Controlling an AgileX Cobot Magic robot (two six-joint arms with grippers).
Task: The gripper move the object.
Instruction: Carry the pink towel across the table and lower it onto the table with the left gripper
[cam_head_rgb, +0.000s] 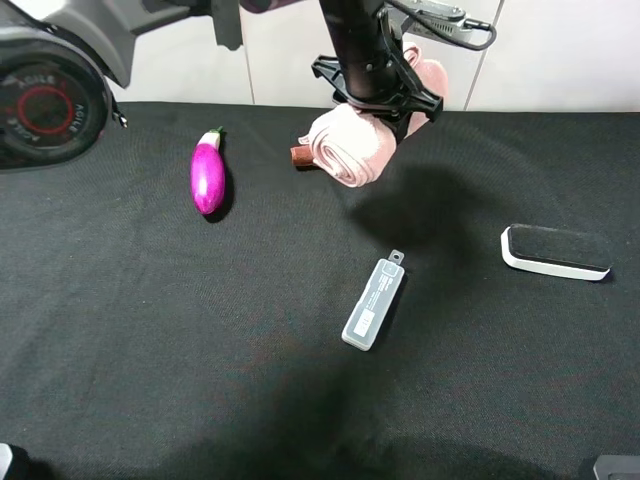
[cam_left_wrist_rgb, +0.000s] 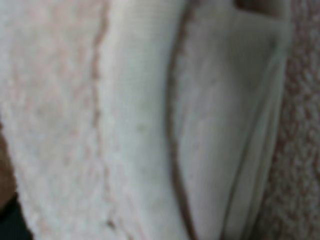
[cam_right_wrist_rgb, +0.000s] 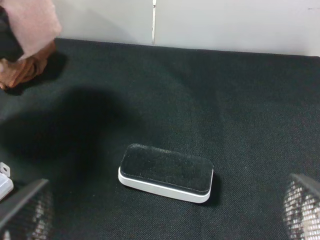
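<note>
Left gripper (cam_head_rgb: 384, 104) is clamped on a rolled pink cloth (cam_head_rgb: 345, 146), held above the far side of the black table (cam_head_rgb: 150, 350), near an eggplant (cam_head_rgb: 208, 177). Right gripper (cam_right_wrist_rgb: 162, 210) stands wide apart and holds nothing, above a black pad (cam_right_wrist_rgb: 166, 172).

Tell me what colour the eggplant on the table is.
Magenta-purple eggplant, clearest in the exterior high view.

Rolled pale-pink fleecy towel (cam_head_rgb: 345, 148), aloft in the left claw (cam_head_rgb: 388, 108).

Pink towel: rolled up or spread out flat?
Rolled up. The pink towel shows as a coiled bundle with layered folds, held by the left gripper.
</note>
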